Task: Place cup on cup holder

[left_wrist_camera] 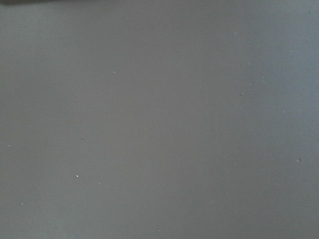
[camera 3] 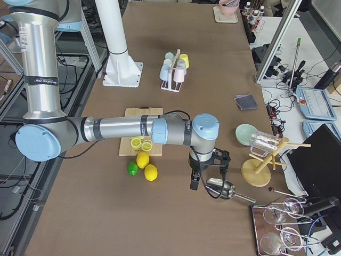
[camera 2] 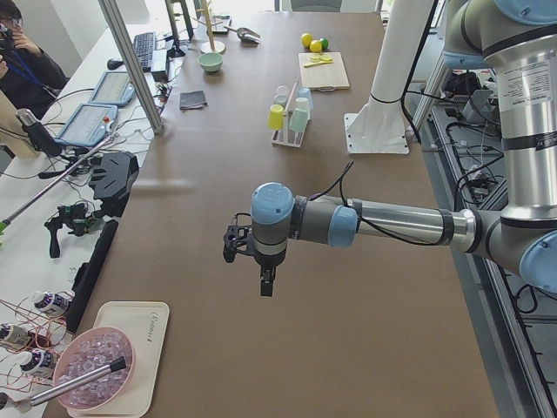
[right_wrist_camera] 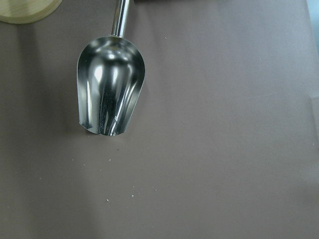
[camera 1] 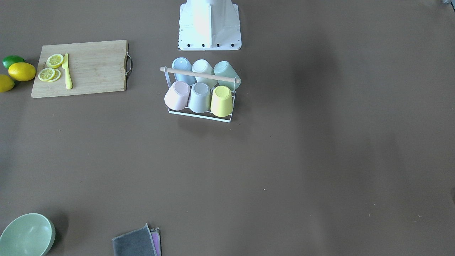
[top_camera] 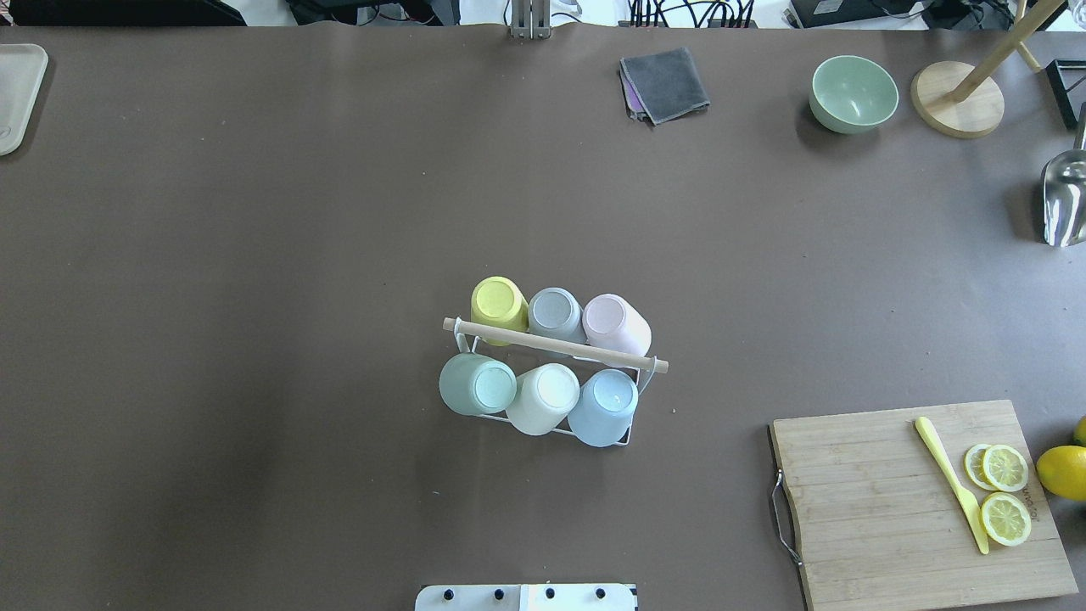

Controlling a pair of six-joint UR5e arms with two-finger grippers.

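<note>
Overhead exterior view: the cup holder [top_camera: 556,344] is seen near the middle of the desk [top_camera: 254,255], a little toward the robot's base, with its wooden rod running between two rows of cups. All cups are turned mouth-down over the upright prongs and lean outward from the rod. That is how the prongs carry them, and the handle is left free between the rows. In the far row a yellow cup [top_camera: 498,301], a grey cup [top_camera: 554,310] and a pink cup [top_camera: 612,321] are set side by side, touching. In the near row a green cup [top_camera: 475,383], a white cup [top_camera: 547,395] and a blue cup [top_camera: 604,403] are packed the same way.

No loose cup is seen on the desk and no bare prong can be made out, so the placing is judged finished – or very nearly so.

Both arms are held well apart from the rack, at opposite ends of the desk, which leaves the middle unobstructed. The left hand [camera 2: 264,280] hangs over bare desk, and only brown surface is shown by its wrist camera. The right hand [camera 3: 194,181] hangs just beside a metal scoop [right_wrist_camera: 110,89]. Neither hand is shown except in the side views – whether the fingers are wide, narrow or closed cannot be told, though nothing is seen carried.

A cutting board [top_camera: 891,509] with lemon slices lies to the right.
</note>
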